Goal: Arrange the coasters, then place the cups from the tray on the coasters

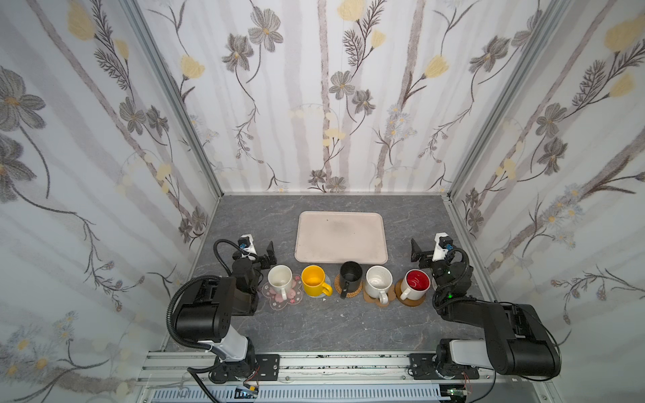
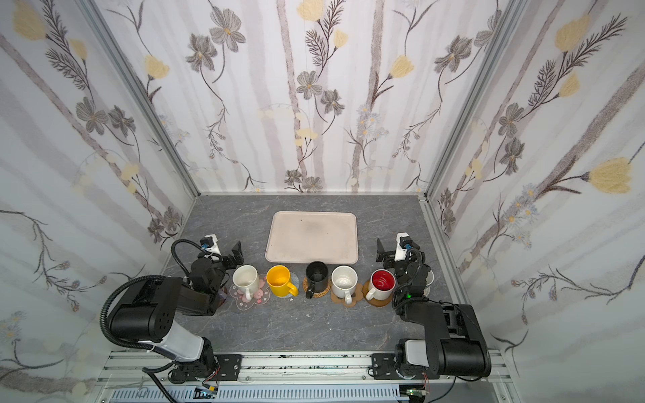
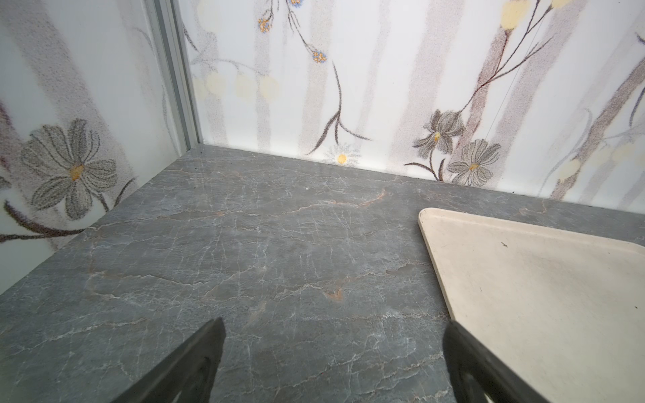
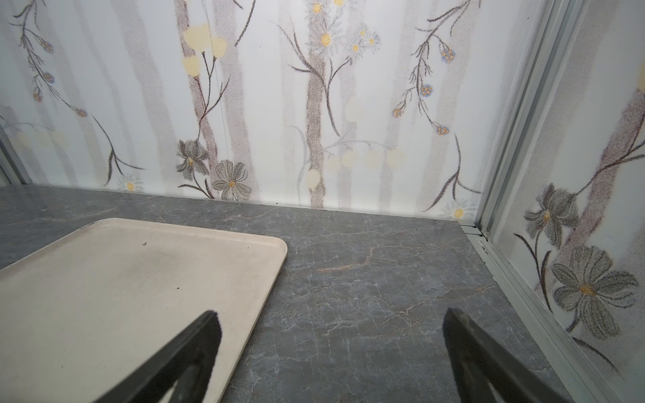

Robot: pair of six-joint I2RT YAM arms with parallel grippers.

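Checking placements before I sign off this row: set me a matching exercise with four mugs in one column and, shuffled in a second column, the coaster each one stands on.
Mugs
1. yellow mug
2. black mug
3. white mug with red inside
4. plain white mug next to the yellow one

Coasters
A. tan rattan round coaster
B. brown wooden disc
C. pink blossom coaster
D. grey-blue round coaster

Pairs: 1-D, 2-A, 3-B, 4-C
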